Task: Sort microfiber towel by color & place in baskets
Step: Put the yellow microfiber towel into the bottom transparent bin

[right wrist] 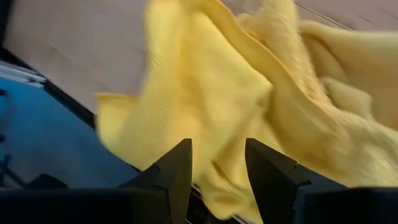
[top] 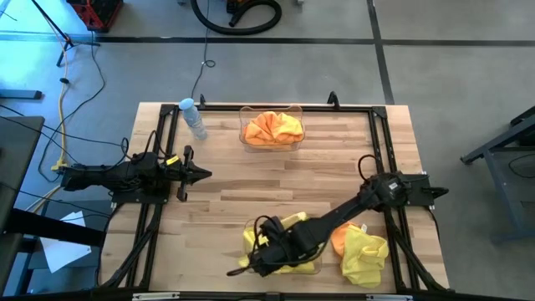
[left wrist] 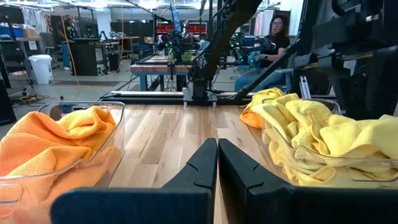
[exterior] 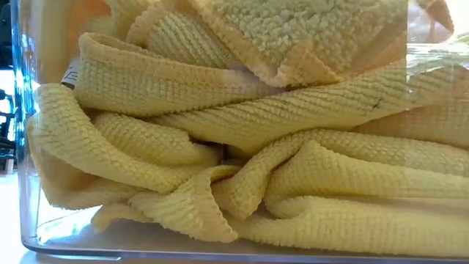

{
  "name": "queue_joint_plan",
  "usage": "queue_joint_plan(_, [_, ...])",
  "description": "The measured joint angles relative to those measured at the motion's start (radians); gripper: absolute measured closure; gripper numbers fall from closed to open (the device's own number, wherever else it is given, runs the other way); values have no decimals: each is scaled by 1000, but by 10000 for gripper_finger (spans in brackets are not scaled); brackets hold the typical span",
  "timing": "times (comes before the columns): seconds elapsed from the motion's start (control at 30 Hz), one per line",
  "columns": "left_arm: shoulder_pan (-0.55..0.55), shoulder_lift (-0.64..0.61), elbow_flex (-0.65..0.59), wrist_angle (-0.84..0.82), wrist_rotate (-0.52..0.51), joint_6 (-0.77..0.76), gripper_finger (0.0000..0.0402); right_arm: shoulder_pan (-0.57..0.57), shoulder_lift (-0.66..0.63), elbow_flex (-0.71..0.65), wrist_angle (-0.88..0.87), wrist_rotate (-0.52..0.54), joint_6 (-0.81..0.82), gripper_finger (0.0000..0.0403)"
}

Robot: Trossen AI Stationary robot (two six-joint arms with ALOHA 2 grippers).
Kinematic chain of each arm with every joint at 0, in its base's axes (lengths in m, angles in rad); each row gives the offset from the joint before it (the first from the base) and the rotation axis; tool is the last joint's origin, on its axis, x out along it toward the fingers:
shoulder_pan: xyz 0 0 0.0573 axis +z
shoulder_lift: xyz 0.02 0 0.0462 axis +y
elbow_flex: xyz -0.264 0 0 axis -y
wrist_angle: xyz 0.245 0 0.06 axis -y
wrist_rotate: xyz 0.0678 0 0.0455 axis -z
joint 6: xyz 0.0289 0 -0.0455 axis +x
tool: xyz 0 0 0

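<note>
Two clear bins stand on the wooden table. The far bin [top: 244,138] holds orange towels [top: 272,127]. The near bin [top: 318,267] holds yellow towels [top: 288,224], which fill the low view [exterior: 234,147]. My right gripper [top: 251,261] is low over the near bin's left end, open, with a yellow towel [right wrist: 205,106] just beyond its fingers. My left gripper [top: 203,174] is shut and empty, level over the table's left side. A loose pile of yellow towel [top: 365,255] and orange towel [top: 341,238] lies on the table right of the near bin. My right gripper [right wrist: 217,168] is open, slanting down at the yellow towels in the near bin. The yellow cloth shows in the gap between the two fingers. I cannot tell whether the fingers touch it.
A small water bottle [top: 194,117] stands at the far left of the table. Black frame rails [top: 276,107] run along the table's edges. In the left wrist view the orange bin [left wrist: 56,149] and the yellow bin [left wrist: 323,143] flank bare wood. A person [left wrist: 277,28] sits beyond the table.
</note>
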Motion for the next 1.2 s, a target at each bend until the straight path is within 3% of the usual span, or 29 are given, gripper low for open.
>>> queue_joint_plan(0.2, [0,0,0,0,0,0,398,55,-21,-2,-89,28,59,287])
queue_joint_plan(0.43, [0,0,0,-1,0,0,398,133,-74,-2,-266,100,137,393])
queue_joint_plan(0.7, [0,0,0,0,0,0,398,228,-147,-89,-332,123,59,400])
queue_joint_plan(0.87, [0,0,0,0,0,0,398,282,-254,-322,-287,89,56,402])
queue_joint_plan(1.03, [0,0,0,0,0,0,398,357,-480,-674,-36,114,74,402])
queue_joint_plan(1.2, [0,0,0,0,0,0,398,446,-723,-1053,167,115,248,402])
